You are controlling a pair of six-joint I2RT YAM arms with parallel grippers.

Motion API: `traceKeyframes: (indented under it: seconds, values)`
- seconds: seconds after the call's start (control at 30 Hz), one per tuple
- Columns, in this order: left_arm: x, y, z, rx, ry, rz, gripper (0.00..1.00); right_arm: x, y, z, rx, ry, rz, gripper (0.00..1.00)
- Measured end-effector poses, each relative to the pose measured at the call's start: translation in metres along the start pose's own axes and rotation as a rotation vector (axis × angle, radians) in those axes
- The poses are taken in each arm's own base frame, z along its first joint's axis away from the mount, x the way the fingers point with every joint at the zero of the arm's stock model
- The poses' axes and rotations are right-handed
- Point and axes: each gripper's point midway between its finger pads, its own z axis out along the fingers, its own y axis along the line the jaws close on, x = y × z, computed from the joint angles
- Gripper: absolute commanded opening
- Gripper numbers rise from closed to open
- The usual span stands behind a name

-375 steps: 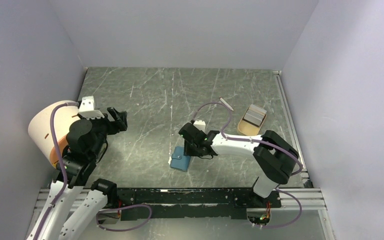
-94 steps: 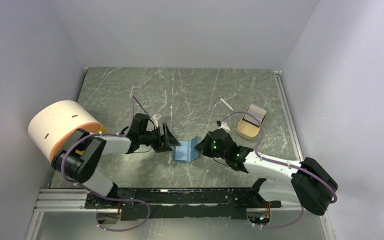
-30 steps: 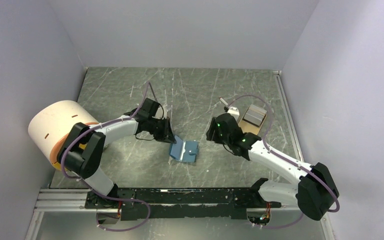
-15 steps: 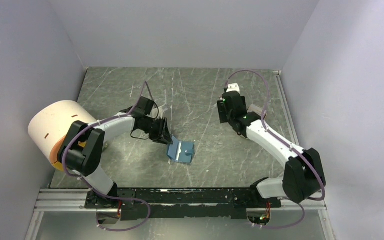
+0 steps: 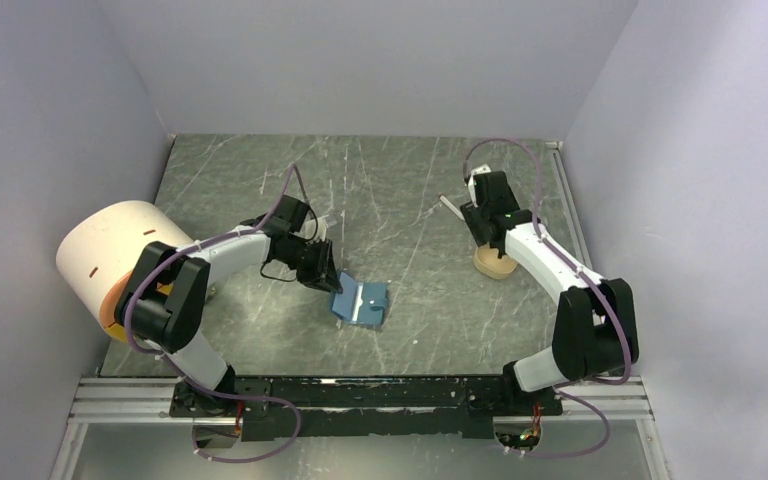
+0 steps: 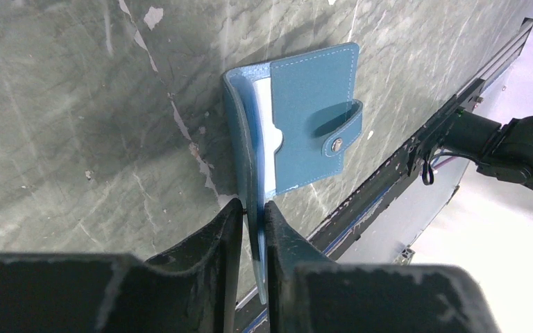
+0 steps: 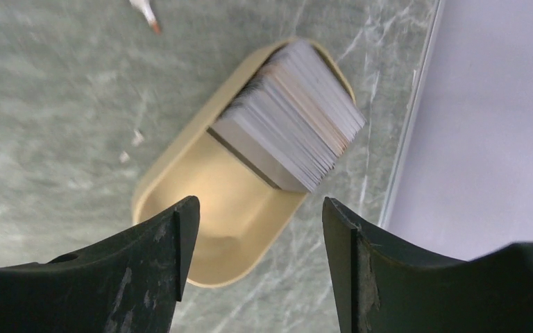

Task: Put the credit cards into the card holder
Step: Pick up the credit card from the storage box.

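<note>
**card holder (image 5: 362, 303) pinched by left gripper (image 5: 327, 278); right gripper (image 5: 487, 228) over tan tray (image 5: 496, 266)**

Top external: the teal-blue card holder lies partly open on the marbled table (image 5: 400, 190), near the centre and towards the near edge. The left gripper is at its left edge. The right gripper hangs above the tray at the right. A thin white stick (image 5: 450, 207) lies just beside the tray.

Left wrist: the fingers (image 6: 223, 234) are pressed onto one cover edge of the card holder. The snap tab (image 6: 340, 133) is undone. A white card (image 6: 266, 111) shows inside.

Right wrist: the jaws are spread wide and hold nothing. A stack of credit cards (image 7: 295, 114) fills one end of the tray.
</note>
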Motion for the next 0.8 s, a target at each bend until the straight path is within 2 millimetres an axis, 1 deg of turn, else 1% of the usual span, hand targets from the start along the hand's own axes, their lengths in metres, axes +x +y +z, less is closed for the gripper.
traceKeyframes:
  seconds: [0.13,0.23,0.3,0.37,0.6,0.8]
  values:
    - [0.002,-0.001,0.0,0.007,0.005,0.001,0.24,0.023,-0.002,0.004,-0.013,0.04,-0.117,0.67]
    - [0.003,-0.002,0.0,0.018,0.012,0.008,0.24,0.029,-0.002,0.007,-0.018,0.045,-0.193,0.64]
    - [0.004,-0.002,0.0,0.023,0.013,0.018,0.24,0.03,-0.003,0.009,-0.018,0.047,-0.235,0.61]
    - [0.004,-0.002,0.0,0.025,0.014,0.024,0.23,0.028,-0.005,0.013,-0.016,0.041,-0.257,0.59]
    - [0.008,-0.003,0.0,0.039,0.026,0.034,0.24,0.03,-0.004,0.041,-0.006,0.069,-0.353,0.63]
    - [0.008,-0.003,0.0,0.044,0.027,0.034,0.25,0.029,-0.007,0.059,0.032,0.075,-0.413,0.63]
